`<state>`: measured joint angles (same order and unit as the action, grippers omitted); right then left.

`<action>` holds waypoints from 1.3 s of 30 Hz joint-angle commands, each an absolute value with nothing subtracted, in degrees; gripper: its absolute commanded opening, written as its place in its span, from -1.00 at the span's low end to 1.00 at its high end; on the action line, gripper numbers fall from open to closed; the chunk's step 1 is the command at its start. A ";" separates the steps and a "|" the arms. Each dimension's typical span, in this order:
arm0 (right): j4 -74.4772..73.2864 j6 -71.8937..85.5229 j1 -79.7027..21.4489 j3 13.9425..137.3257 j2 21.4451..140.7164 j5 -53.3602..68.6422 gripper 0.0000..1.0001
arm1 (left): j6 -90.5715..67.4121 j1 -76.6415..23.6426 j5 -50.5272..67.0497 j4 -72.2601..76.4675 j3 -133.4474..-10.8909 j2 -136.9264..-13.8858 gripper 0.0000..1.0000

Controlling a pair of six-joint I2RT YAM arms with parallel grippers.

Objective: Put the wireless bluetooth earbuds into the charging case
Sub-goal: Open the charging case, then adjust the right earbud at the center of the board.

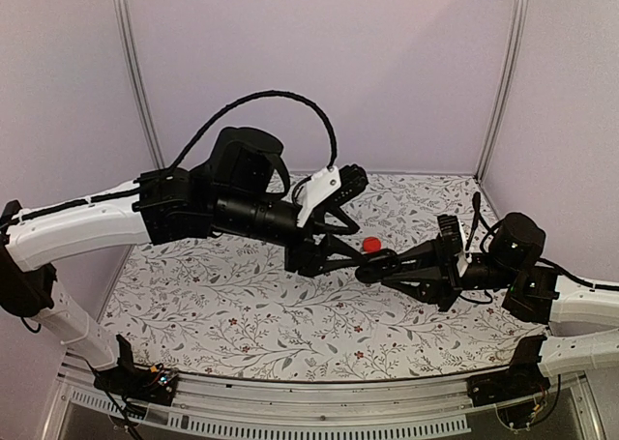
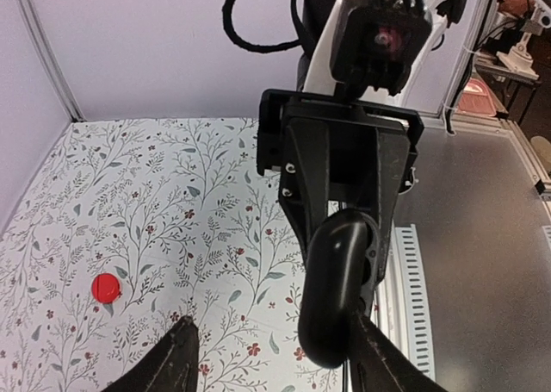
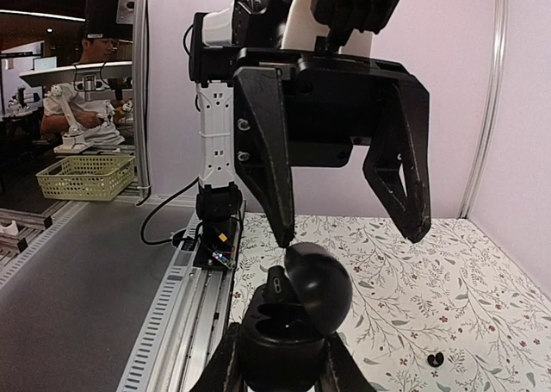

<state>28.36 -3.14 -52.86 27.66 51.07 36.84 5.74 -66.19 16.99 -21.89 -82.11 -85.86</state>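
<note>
Nearest my right wrist camera, low in the centre of the frame, the charging case [image 3: 284, 327] stands upright, pinched on both flanks by the right tool [image 3: 282, 339]. Its lid [image 3: 320, 282] is hinged open and leans toward the right of the frame. I can see a dark recess in the base, but I cannot tell whether a bud sits in it.

Above the case hangs the left tool [image 3: 350, 235] with its two fingers spread wide. One fingertip [image 3: 282, 233] is just above the open base of the case, and the other is well off to the right of the lid. I cannot see anything between them.

One earbud [image 3: 436, 358] lies on the desk [image 1: 242, 305] at the lower right of the same frame, apart from both tools.

From the overhead camera the two tools meet tip to tip right of centre, over the floral desk cover. A red disc [image 1: 370, 244] lies on the desk just above that meeting point.

From the left wrist camera the disc [image 2: 106, 287] lies at the lower left, well clear of the left tool [image 2: 271, 320].
</note>
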 commanded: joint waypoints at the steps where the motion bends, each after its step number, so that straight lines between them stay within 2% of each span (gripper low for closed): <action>1: 29.22 -4.22 -53.27 27.70 50.98 39.74 -1.00 | 5.59 -65.59 13.27 -22.94 -83.49 -86.56 0.16; 13: 31.04 -1.13 -53.24 26.43 50.59 37.54 -1.00 | 3.38 -62.58 13.17 -21.95 -81.38 -84.51 0.16; 17: 32.80 2.00 -53.11 24.93 50.14 35.95 -1.00 | -1.30 -56.14 16.56 -16.97 -75.90 -80.10 0.21; 20: 34.60 3.95 -52.93 23.95 49.81 35.01 -1.00 | -6.04 -47.41 18.46 -16.11 -72.62 -79.54 0.23; 24: 35.79 5.85 -52.29 23.18 49.28 33.97 -1.00 | -11.38 -37.75 18.13 -16.81 -68.80 -82.67 0.13; 28: 35.87 6.79 -51.49 22.55 48.31 33.40 -1.00 | -13.54 -32.98 16.96 -19.38 -67.67 -89.26 -0.13; 34: 35.51 6.99 -50.79 21.85 47.46 33.53 -1.00 | -12.12 -34.90 14.92 -17.82 -67.53 -96.91 -0.32; 39: 35.52 6.77 -50.71 22.09 48.28 34.63 -1.00 | -9.99 -37.90 14.59 -26.02 -77.96 -108.42 -0.37</action>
